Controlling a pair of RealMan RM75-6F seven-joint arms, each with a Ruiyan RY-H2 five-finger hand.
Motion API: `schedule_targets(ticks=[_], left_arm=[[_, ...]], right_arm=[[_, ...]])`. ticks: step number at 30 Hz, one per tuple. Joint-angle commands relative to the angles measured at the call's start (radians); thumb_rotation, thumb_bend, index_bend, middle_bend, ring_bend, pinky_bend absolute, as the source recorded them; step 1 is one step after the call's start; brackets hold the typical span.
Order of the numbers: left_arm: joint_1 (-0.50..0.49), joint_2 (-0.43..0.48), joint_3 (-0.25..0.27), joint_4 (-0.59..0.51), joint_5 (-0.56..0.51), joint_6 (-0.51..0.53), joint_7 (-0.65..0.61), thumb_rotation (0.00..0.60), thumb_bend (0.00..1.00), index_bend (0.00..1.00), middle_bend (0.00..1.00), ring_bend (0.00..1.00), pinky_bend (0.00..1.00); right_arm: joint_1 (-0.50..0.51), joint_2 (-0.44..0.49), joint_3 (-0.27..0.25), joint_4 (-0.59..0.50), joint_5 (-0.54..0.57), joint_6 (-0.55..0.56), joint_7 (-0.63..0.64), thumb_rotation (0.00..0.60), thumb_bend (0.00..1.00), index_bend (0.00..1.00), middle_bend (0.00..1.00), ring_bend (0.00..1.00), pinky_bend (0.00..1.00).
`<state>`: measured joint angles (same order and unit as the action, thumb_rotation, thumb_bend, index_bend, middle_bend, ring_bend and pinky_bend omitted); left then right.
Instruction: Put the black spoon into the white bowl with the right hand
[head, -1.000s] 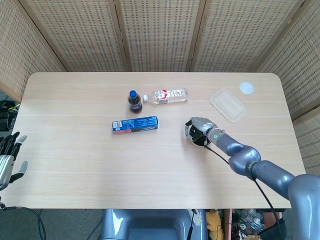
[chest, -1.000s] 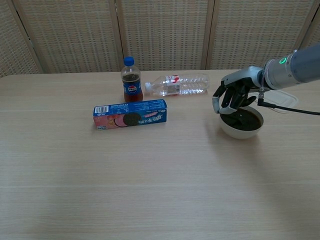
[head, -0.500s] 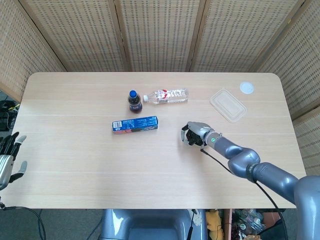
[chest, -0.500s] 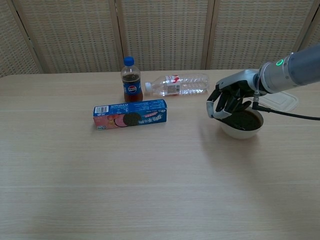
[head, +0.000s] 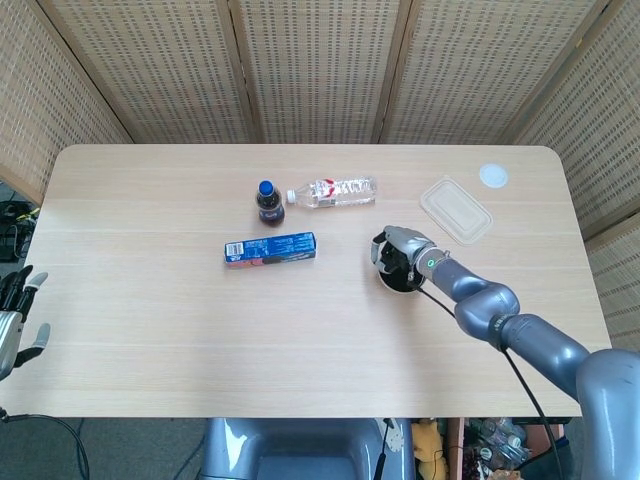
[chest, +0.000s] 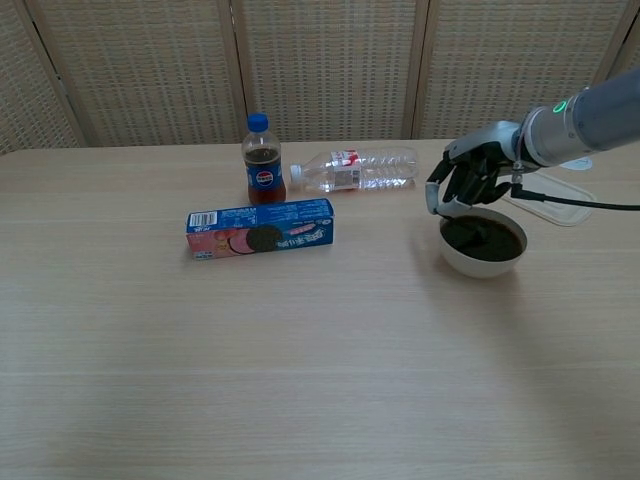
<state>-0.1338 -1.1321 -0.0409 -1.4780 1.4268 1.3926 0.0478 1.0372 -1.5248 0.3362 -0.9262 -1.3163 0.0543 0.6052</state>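
The white bowl (chest: 482, 266) stands on the table right of centre. Its inside is dark all over, with the head of the black spoon (chest: 486, 237) in it. My right hand (chest: 468, 180) hovers just above the bowl's far left rim, fingers hanging down and slightly apart, with nothing between them. In the head view the right hand (head: 402, 252) covers most of the bowl (head: 386, 283). My left hand (head: 12, 322) hangs off the table's left edge with its fingers spread, holding nothing.
A blue cookie box (chest: 261, 228) lies left of the bowl. Behind it stand a small cola bottle (chest: 263, 160) and a clear water bottle (chest: 355, 168) on its side. A clear plastic container (head: 456, 209) and a white lid (head: 493, 176) sit at the far right.
My right hand swung out over the bowl's left side, then lifted and drew back toward the far rim. The dark spoon stays in the bowl. The left hand has barely moved.
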Motion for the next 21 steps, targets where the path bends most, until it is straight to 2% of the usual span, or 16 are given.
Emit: schedule_targets(ticks=[1,12,21], left_arm=[[-0.003,0.002,-0.002,-0.003,0.001,-0.001,0.002,0.600,0.46,0.08,0.00,0.00,0.00],[-0.004,0.001,0.000,-0.005,0.008,-0.001,0.002,0.600,0.46,0.08,0.00,0.00,0.00],[0.007,0.004,0.001,-0.002,0.000,0.006,-0.001,0.600,0.46,0.08,0.00,0.00,0.00]], right_arm=[[-0.012,0.010,0.006,-0.007,0.009,-0.012,-0.018,0.600,0.68,0.67,0.85,0.91,1.00],[-0.038,0.034,0.047,-0.090,0.043,-0.052,-0.100,0.600,0.68,0.67,0.85,0.92,1.00],[-0.026,-0.013,0.112,-0.033,0.082,-0.062,-0.159,0.600,0.68,0.67,0.85,0.92,1.00]])
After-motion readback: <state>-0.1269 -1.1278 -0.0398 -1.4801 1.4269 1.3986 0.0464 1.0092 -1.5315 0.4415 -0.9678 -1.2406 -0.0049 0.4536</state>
